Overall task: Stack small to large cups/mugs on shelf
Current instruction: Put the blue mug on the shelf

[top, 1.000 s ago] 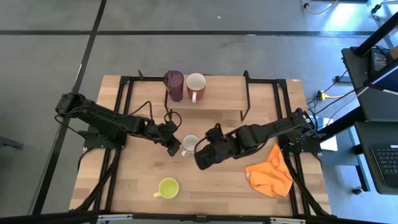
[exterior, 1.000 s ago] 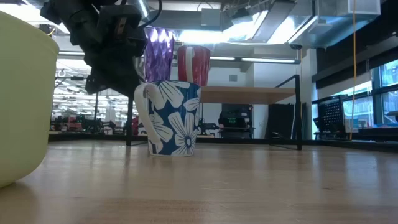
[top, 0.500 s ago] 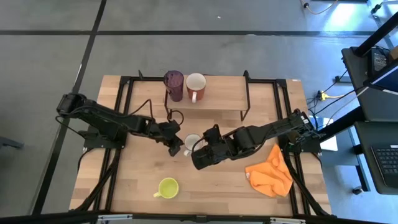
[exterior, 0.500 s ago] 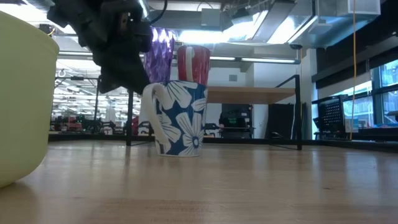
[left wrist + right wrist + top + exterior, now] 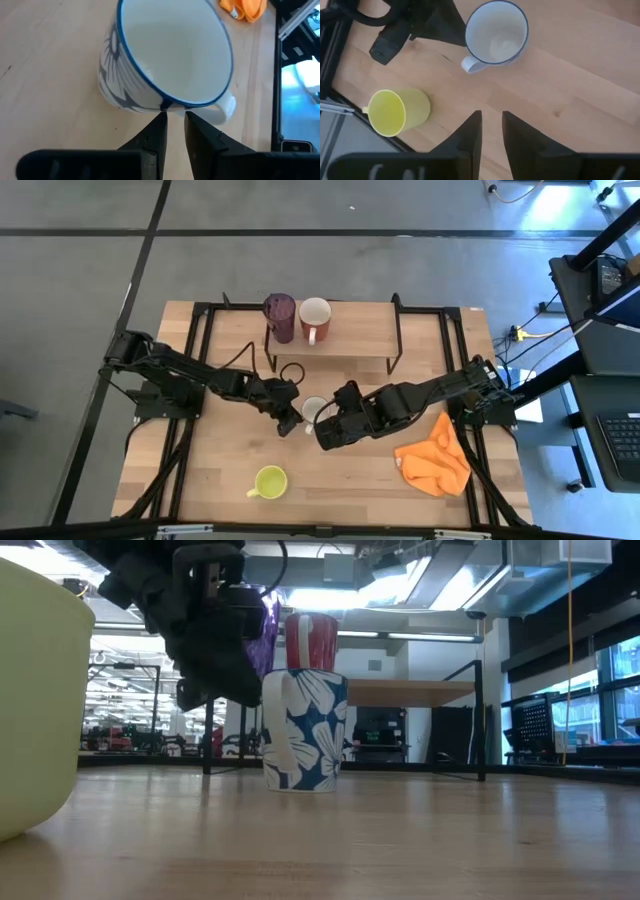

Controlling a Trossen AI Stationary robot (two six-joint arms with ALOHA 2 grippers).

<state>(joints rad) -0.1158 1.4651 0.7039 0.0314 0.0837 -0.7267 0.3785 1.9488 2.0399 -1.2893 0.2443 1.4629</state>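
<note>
A white mug with a blue flower pattern (image 5: 315,408) (image 5: 305,735) stands upright on its base mid-table, in front of the shelf (image 5: 350,340). My left gripper (image 5: 175,117) (image 5: 291,418) is at the mug's left side, its fingers nearly together with nothing between them. My right gripper (image 5: 491,120) (image 5: 326,434) hovers above the table just right of the mug, shut and empty. On the shelf stand a dark purple tumbler (image 5: 280,315) and a reddish-brown mug (image 5: 314,318). A yellow-green mug (image 5: 269,481) sits near the front edge. My left gripper touches the flowered mug with its shut fingertips (image 5: 161,120) at the outer wall just under the rim (image 5: 159,102), a little way from the handle (image 5: 225,107). The fingers slant down from the table's left. The mug stands upright on the table.
An orange cloth (image 5: 433,460) lies at the right, near the front. The shelf's black legs (image 5: 395,345) stand just behind the mug. Bare tabletop (image 5: 340,480) lies between the yellow-green mug and the cloth.
My left gripper has moved toward the table's right edge and a little down, tipping more steeply. The flowered mug has slid along the table to the right and turned about, its handle swinging from the left round toward the near side.
</note>
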